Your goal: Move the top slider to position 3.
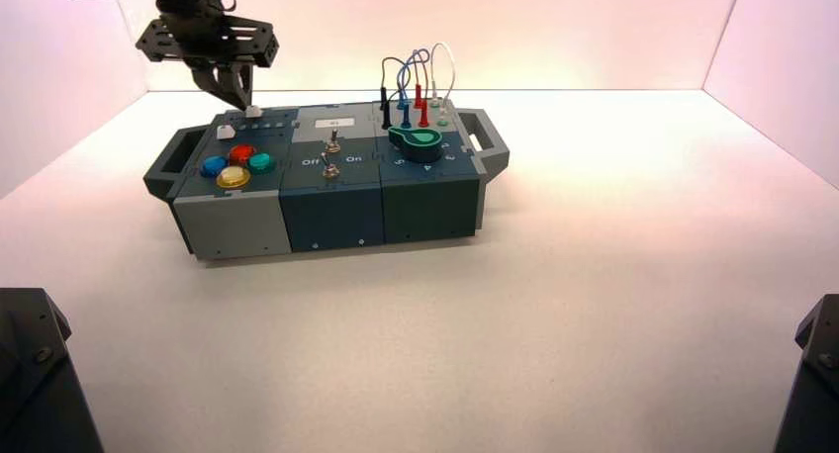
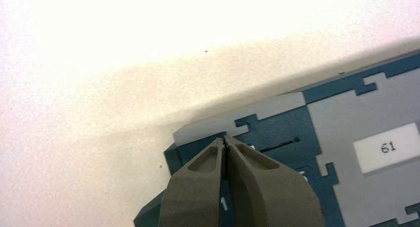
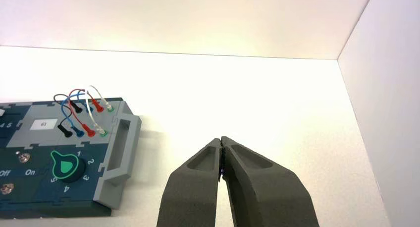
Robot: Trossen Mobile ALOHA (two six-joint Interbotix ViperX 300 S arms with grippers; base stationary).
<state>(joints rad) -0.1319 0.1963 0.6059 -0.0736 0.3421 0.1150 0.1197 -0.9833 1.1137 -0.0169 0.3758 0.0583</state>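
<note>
The left gripper (image 1: 240,107) is positioned over the far edge of the box (image 1: 330,181), at the box's left section. Its fingers are closed, the tips (image 2: 225,138) meeting above the dark blue panel. In the high view, the white knob of the top slider (image 1: 253,112) sits just beside these tips, on their right, near the far edge of the box. Contact between tips and knob cannot be confirmed. In the left wrist view the fingers cover part of the panel; a length of dark slotted track (image 2: 280,146) extends out from beside them. The slider's numbered position cannot be told.

The right gripper (image 3: 222,140) is idle above the bench (image 3: 237,98), well apart from the box on its right side. Its fingers are also closed, with nothing between the tips.

The box stands in the far left part of the bench. A second white slider knob (image 1: 226,133) is located nearer the front and further left than the top one. In front of the sliders is a group of four round buttons: blue (image 1: 214,166), red (image 1: 241,154), yellow (image 1: 233,177) and green (image 1: 261,163). The middle section carries a white label (image 1: 334,123) and two metal toggle switches (image 1: 331,158). The right section carries plugged wires (image 1: 417,62) at the rear and a green-marked rotary knob (image 1: 416,143) ahead of them.
</note>
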